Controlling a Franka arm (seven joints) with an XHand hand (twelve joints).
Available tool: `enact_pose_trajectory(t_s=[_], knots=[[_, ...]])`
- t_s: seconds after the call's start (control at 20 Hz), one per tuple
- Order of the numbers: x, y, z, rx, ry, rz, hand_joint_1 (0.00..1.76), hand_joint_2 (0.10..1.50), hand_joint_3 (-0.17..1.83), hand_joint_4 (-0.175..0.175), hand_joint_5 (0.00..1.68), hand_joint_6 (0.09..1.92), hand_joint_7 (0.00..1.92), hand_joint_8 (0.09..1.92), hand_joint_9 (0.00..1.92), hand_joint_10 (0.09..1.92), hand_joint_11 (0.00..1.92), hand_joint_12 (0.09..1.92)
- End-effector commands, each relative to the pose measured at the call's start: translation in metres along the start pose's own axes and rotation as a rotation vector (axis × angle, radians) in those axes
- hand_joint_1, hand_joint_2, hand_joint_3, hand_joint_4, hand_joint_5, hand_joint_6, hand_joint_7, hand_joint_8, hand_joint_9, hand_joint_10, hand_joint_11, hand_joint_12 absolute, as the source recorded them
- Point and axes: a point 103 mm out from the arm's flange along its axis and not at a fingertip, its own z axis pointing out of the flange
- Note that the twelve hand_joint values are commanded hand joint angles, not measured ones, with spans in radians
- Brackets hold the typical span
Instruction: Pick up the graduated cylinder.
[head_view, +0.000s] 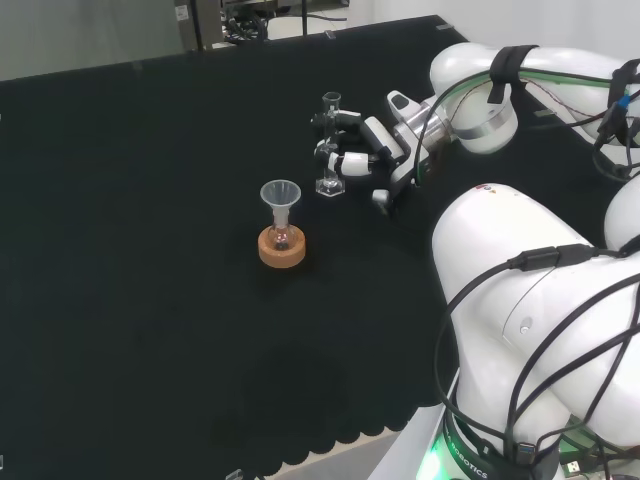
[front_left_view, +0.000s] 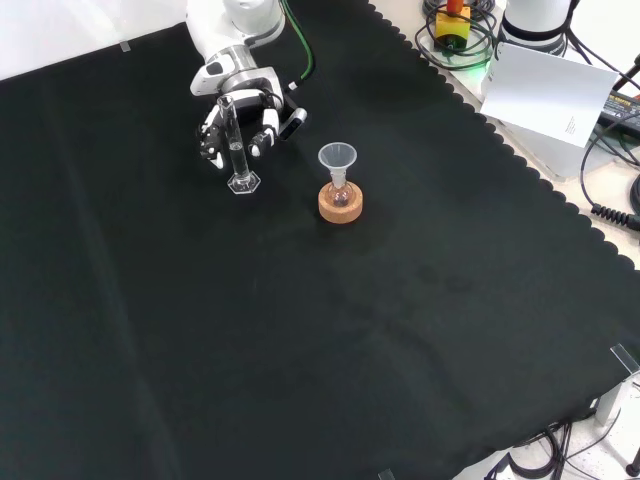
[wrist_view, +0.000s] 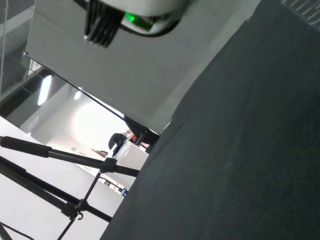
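A clear graduated cylinder (head_view: 330, 145) stands upright on its hexagonal foot on the black cloth (head_view: 150, 200). The hand (head_view: 378, 148) reaches it from the right in the head view. Its fingers (head_view: 338, 160) are curled round the tube at two heights, and the thumb (head_view: 384, 199) sticks out below, apart from the glass. In the front view the cylinder (front_left_view: 235, 150) stands in front of the hand (front_left_view: 240, 105), with curled fingertips (front_left_view: 264, 140) on both sides of it. The foot looks to rest on the cloth.
A small flask with a clear funnel (head_view: 281, 200) in its neck sits on a cork ring (head_view: 281, 248), close to the cylinder; the funnel (front_left_view: 338, 160) is right of the cylinder in the front view. Cables and boxes lie beyond the cloth's scalloped edge (front_left_view: 520, 160).
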Motion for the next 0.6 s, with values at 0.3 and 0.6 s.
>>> enact_pose_trajectory(t_s=[0.3, 0.6], knots=[[-0.0023, -0.0014, -0.0044, -0.016, 0.011, 0.000, 0.96, 0.77, 0.53, 0.006, 0.72, 0.46, 0.74, 0.52, 1.13, 0.20, 0.90, 0.99], [-0.0004, -0.0018, -0.0048, -0.025, 0.008, 0.001, 0.96, 0.79, 0.53, 0.006, 0.74, 0.47, 0.75, 0.52, 1.14, 0.19, 0.91, 0.99]])
